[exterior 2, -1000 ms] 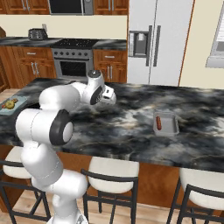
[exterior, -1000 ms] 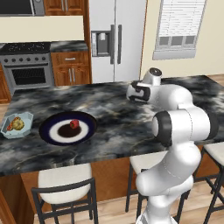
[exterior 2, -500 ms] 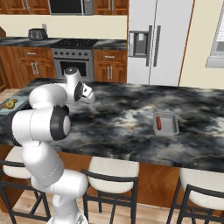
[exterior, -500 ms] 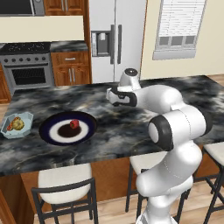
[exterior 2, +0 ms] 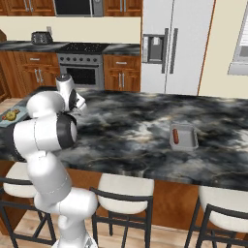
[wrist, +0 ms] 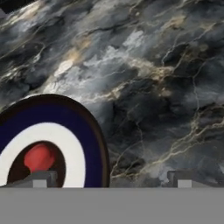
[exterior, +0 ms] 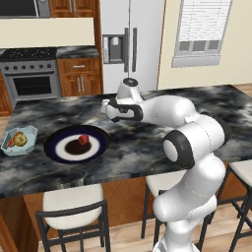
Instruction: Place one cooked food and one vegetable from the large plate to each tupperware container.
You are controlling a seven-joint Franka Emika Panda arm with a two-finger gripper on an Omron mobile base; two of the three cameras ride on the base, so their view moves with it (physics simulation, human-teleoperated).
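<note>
Hand (exterior: 106,109) now nearer large plate (exterior: 59,139), fingers apart.

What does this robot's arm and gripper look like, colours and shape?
The arm is made of glossy white, rounded segments joined by dark grey ring-shaped joints, with no loose cables or markings that can be made out. It ends in a white and dark hand carrying the gripper, whose two small dark finger tips show blocky and squared in the hand view.

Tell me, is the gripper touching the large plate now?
Apart. In the left base view the gripper hangs over bare counter, to the right of the large plate and above it, with dark marble visible between them.
</note>
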